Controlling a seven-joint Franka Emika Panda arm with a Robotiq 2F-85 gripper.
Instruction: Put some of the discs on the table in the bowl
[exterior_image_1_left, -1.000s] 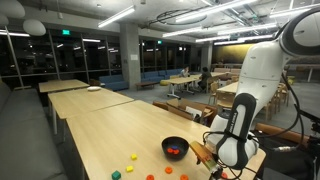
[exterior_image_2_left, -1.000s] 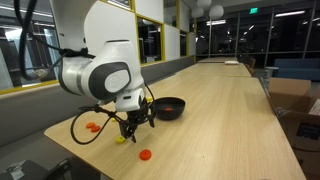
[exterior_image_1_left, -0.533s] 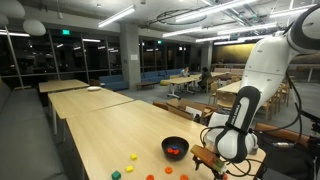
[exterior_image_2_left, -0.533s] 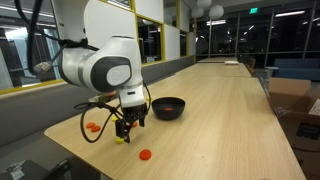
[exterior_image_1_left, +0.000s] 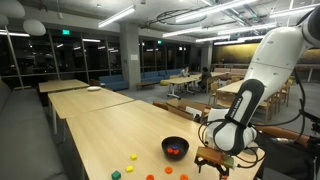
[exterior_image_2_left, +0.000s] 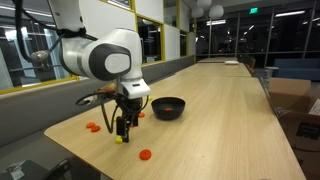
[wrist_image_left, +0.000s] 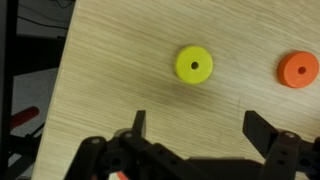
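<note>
While the tool (wrist_image_left: 195, 125) is held wide open and empty, a small flat yellow disc (wrist_image_left: 194, 64) on the pale wooden table (wrist_image_left: 110, 70) beneath is judged its target; lowering and closing are needed before carriage to the black round bowl (exterior_image_2_left: 168, 107) nearby.

Fine, darker grain lines streak the pale light-wood table top (wrist_image_left: 110, 60) across the wrist view. At upper centre is a small flat bright-yellow disc (wrist_image_left: 194, 65), and at upper right a small flat orange disc (wrist_image_left: 299, 69). Along the lower edge, the metal gripper (wrist_image_left: 194, 125) is black. In an exterior view, the small round black bowl (exterior_image_1_left: 165, 146) seems to show orange-red inside. The robot arm (exterior_image_2_left: 100, 55) is white with dark joints.
</note>
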